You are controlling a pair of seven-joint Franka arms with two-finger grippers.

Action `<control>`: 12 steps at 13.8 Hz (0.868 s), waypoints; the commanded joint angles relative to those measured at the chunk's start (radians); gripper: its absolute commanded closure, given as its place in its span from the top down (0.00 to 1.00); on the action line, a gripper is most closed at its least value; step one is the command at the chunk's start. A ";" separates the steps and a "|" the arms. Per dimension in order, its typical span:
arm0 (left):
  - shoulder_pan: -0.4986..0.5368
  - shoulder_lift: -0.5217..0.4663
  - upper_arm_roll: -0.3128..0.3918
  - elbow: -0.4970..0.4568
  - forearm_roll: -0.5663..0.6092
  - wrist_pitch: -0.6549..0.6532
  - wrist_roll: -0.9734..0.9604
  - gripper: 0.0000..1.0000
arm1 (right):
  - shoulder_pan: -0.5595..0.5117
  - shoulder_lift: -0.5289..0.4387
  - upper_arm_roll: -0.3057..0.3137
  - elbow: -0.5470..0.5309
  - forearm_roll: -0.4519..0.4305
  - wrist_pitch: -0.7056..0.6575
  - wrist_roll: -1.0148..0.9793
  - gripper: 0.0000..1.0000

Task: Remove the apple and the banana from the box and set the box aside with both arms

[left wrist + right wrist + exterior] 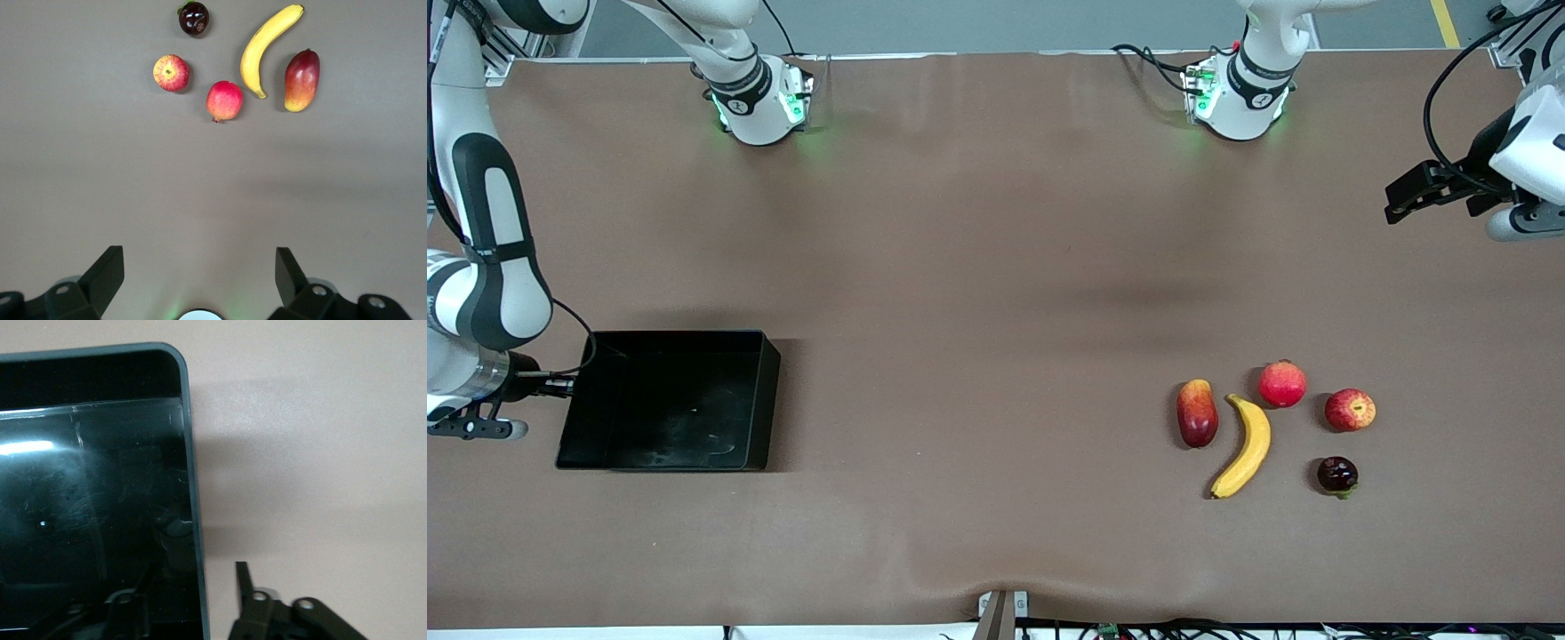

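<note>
The black box (766,400) lies empty toward the right arm's end of the table. My right gripper (559,386) is open and straddles the box's end wall (189,453). One finger (244,585) is outside the wall, and the other is inside the box. The banana (1245,446) and the red apple (1350,410) lie toward the left arm's end. Both also show in the left wrist view, the banana (267,43) and the apple (171,72). My left gripper (1409,191) is open and empty, up over bare table, well apart from the fruits; in its own view (199,267) only table lies between its fingers.
A pinkish-red round fruit (1282,383) lies between the banana and the apple. A red-orange mango-like fruit (1197,412) lies beside the banana. A small dark fruit (1337,475) lies nearer the front camera than the apple. The brown table's edge (996,613) runs along the front.
</note>
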 commanded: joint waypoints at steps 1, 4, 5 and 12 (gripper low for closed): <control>-0.003 -0.013 -0.004 0.015 -0.013 -0.021 0.000 1.00 | -0.004 -0.015 0.018 0.015 0.013 -0.018 -0.004 1.00; -0.003 0.008 -0.010 0.011 -0.010 -0.018 -0.002 1.00 | 0.042 -0.056 0.018 0.025 0.010 -0.061 0.011 1.00; -0.004 0.011 -0.012 0.012 -0.009 -0.018 -0.002 1.00 | 0.054 -0.073 0.018 0.025 0.010 -0.099 0.051 1.00; -0.006 0.037 -0.018 0.044 -0.007 -0.014 -0.018 1.00 | 0.203 -0.223 0.021 0.021 0.005 -0.520 0.290 1.00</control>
